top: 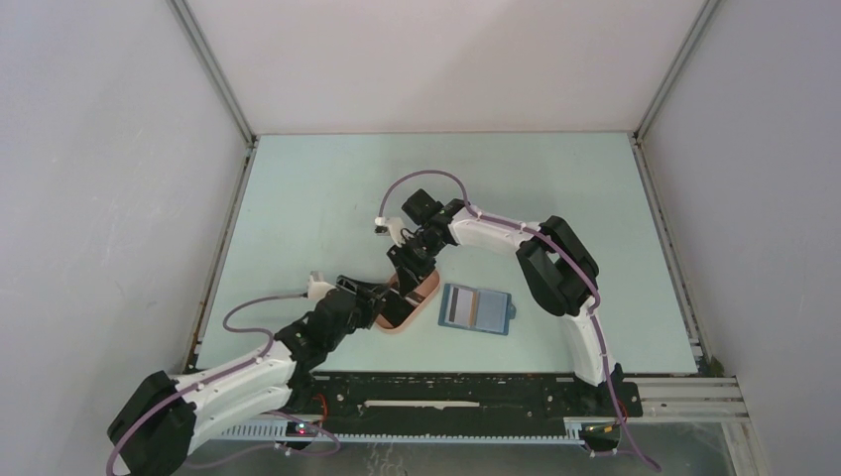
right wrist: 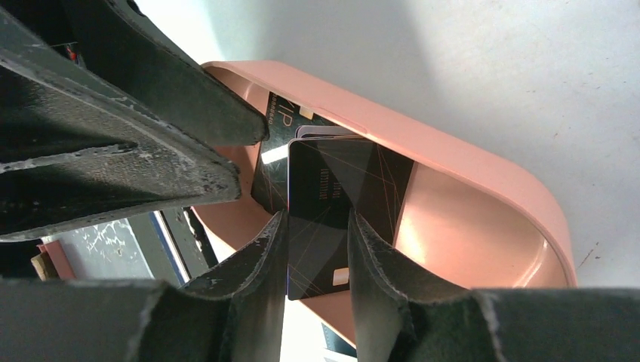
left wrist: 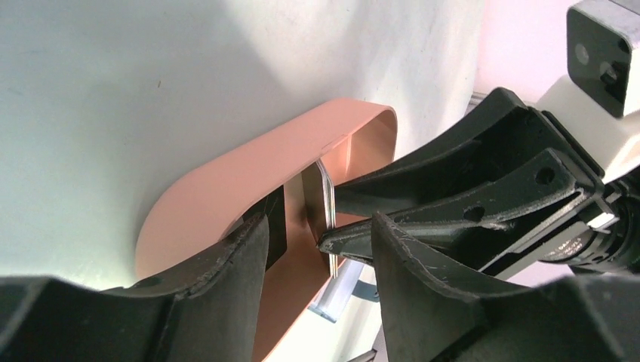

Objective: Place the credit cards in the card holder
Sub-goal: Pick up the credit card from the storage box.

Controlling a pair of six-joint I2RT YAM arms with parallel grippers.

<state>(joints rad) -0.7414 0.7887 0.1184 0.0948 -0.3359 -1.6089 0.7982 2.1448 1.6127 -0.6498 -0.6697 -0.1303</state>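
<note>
Starting at the left, you have the left gripper reaching low across the pale green table to the near end of the pink tray. Its fingers stand well apart, with that end of the tray in the gap between them and one finger right at the tray's outer wall. Inside the tray are the black credit cards. One with fine line art leans face-out at the front, and another, lettered "VIP", stands just behind it. In your left wrist view they show as thin bright edges and a dark card face. The right gripper comes down into the tray from the far side, its tips close to the left gripper's. Its fingers sit fairly close together on either side of the front card, one at each side edge. From the right wrist view they look to be touching the card, but you can't tell whether they have truly clamped it. Further right, just beside the tray and flat on the table, the blue card holder lies open. A pale grey card with a dark stripe rests on its left half.
</note>
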